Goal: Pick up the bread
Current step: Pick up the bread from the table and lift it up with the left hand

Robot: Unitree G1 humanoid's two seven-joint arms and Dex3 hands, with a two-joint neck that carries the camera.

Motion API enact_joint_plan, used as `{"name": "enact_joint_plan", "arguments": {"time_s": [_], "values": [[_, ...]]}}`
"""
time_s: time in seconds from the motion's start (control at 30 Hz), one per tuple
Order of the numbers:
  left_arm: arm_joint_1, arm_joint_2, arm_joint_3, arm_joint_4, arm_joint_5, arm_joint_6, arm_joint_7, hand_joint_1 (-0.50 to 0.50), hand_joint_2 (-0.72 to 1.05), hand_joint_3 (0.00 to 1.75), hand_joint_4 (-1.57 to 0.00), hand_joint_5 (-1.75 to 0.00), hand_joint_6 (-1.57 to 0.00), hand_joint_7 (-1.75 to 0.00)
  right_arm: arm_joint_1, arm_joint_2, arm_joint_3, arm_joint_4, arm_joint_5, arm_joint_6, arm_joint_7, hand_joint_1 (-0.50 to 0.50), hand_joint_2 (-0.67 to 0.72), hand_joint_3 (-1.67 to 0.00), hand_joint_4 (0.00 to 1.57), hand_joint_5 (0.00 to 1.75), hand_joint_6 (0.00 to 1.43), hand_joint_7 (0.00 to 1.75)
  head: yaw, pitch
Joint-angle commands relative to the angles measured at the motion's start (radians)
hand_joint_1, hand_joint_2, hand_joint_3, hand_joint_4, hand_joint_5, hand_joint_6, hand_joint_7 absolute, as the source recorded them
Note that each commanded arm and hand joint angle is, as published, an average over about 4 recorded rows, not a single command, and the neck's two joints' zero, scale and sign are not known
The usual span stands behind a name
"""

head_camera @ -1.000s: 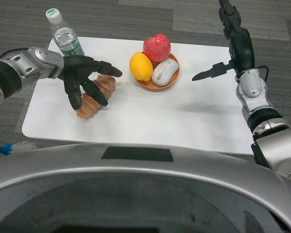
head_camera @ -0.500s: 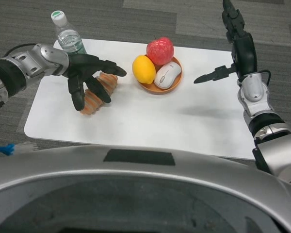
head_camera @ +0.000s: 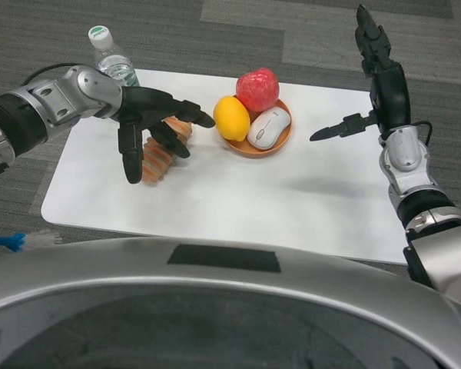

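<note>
The bread [head_camera: 160,153], a ridged orange-brown loaf, lies on the white table [head_camera: 238,200] under my left hand [head_camera: 150,123], whose spread fingers arch over it without gripping. At its 3 o'clock an orange bowl [head_camera: 255,147] holds a lemon [head_camera: 232,118], a red apple [head_camera: 258,89] and a white mouse [head_camera: 267,127]. A water bottle [head_camera: 113,60] stands at its 11 o'clock, label unreadable; my right hand [head_camera: 376,84] is raised, spread and empty.

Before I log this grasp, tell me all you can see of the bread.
The bread is an orange-brown ridged loaf, lying on the white table left of the fruit bowl. The left hand covers its top, fingers spread over it; whether they grip it I cannot tell. Its lower end shows.
</note>
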Motion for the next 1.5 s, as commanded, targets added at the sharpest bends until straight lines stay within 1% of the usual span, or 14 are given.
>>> {"name": "enact_joint_plan", "arguments": {"time_s": [0.03,0.1,0.23,0.37,0.5,0.63,0.73,0.8,0.9,0.93,1.07,1.2,1.3,1.5], "values": [[0.022,0.029,0.022,-0.034,-0.067,0.021,-0.015,0.5,0.03,0.04,-0.66,0.0,0.0,-0.28,0.01,-0.002,-0.004,-0.012,0.011,0.002,-0.006,-0.38,-0.03,0.0,0.0,0.0,0.0,0.0,0.009,0.009],[0.026,0.04,0.026,-0.055,-0.108,0.03,-0.021,0.5,0.12,0.07,-0.67,0.0,0.0,-0.28,0.011,-0.002,-0.005,-0.013,0.011,0.002,-0.006,-0.38,0.0,0.0,0.0,0.0,0.0,0.0,0.015,0.013],[0.035,0.06,0.037,-0.088,-0.149,0.044,-0.025,0.5,0.29,0.07,-0.73,0.0,0.0,-0.28,0.012,-0.002,-0.004,-0.013,0.013,0.002,-0.007,-0.38,-0.03,0.0,0.0,0.0,0.0,0.0,0.024,0.016],[0.05,0.073,0.06,-0.118,-0.188,0.057,-0.026,0.5,0.34,0.04,-0.79,0.0,0.0,-0.28,0.012,-0.002,-0.003,-0.01,0.015,0.002,-0.008,-0.38,0.03,0.0,0.0,0.0,0.0,0.0,0.036,0.022],[0.074,0.085,0.114,-0.141,-0.205,0.068,-0.027,0.5,0.43,0.07,-0.85,0.0,0.0,-0.28,0.011,-0.002,-0.002,-0.007,0.015,0.002,-0.009,-0.38,0.03,0.0,0.0,0.0,0.0,0.0,0.042,0.025],[0.104,0.098,0.166,-0.151,-0.247,0.073,-0.028,0.5,0.43,0.07,-0.91,0.0,0.0,-0.28,0.01,-0.002,-0.001,-0.005,0.016,0.002,-0.01,-0.38,0.03,0.0,0.0,0.0,0.0,0.0,0.051,0.028],[0.149,0.099,0.238,-0.156,-0.267,0.072,-0.027,0.5,0.49,0.09,-0.75,0.0,0.0,-0.28,0.009,-0.002,-0.002,-0.004,0.017,0.002,-0.01,-0.38,0.03,0.0,0.0,0.0,0.0,0.0,0.058,0.035],[0.186,0.091,0.3,-0.157,-0.258,0.069,-0.024,0.5,0.52,0.09,-0.51,0.0,0.0,-0.28,0.009,-0.002,-0.003,-0.004,0.018,0.002,-0.01,-0.38,0.03,0.0,0.0,0.0,0.0,0.0,0.067,0.04],[0.244,0.075,0.382,-0.161,-0.256,0.063,-0.022,0.49,0.38,0.09,-0.07,0.0,0.0,-0.28,0.009,-0.001,-0.004,-0.004,0.02,0.002,-0.01,-0.38,0.03,0.0,0.0,0.0,0.0,0.0,0.08,0.049],[0.266,0.07,0.408,-0.163,-0.259,0.062,-0.021,0.48,0.32,0.09,-0.01,0.0,0.0,-0.28,0.009,0.0,-0.005,-0.004,0.021,0.002,-0.01,-0.38,0.03,0.0,0.0,0.0,0.0,0.0,0.084,0.052],[0.372,0.042,0.544,-0.193,-0.214,0.099,-0.02,0.36,-0.02,0.09,0.0,0.0,0.0,-0.26,0.009,0.001,-0.007,0.004,0.023,0.002,-0.01,-0.38,0.03,0.0,0.0,0.0,0.0,0.0,0.104,0.052],[0.43,0.015,0.658,-0.268,-0.046,0.174,-0.018,0.26,-0.21,0.09,0.0,0.0,0.0,-0.21,0.004,0.001,-0.005,0.018,0.026,0.002,-0.011,-0.38,0.03,0.0,0.0,0.0,0.0,0.0,0.115,0.053],[0.448,0.006,0.701,-0.331,0.093,0.233,-0.016,0.18,-0.28,0.09,0.0,0.0,0.0,-0.21,-0.002,0.0,-0.004,0.024,0.026,0.002,-0.013,-0.38,0.03,0.0,0.0,0.0,0.0,0.0,0.127,0.052],[0.448,-0.011,0.697,-0.375,0.282,0.298,-0.018,0.08,-0.44,0.09,0.0,0.0,0.0,-0.21,-0.01,-0.002,0.0,0.035,0.027,0.003,-0.019,-0.38,0.09,0.0,0.0,0.0,0.0,0.0,0.131,0.051]]}}
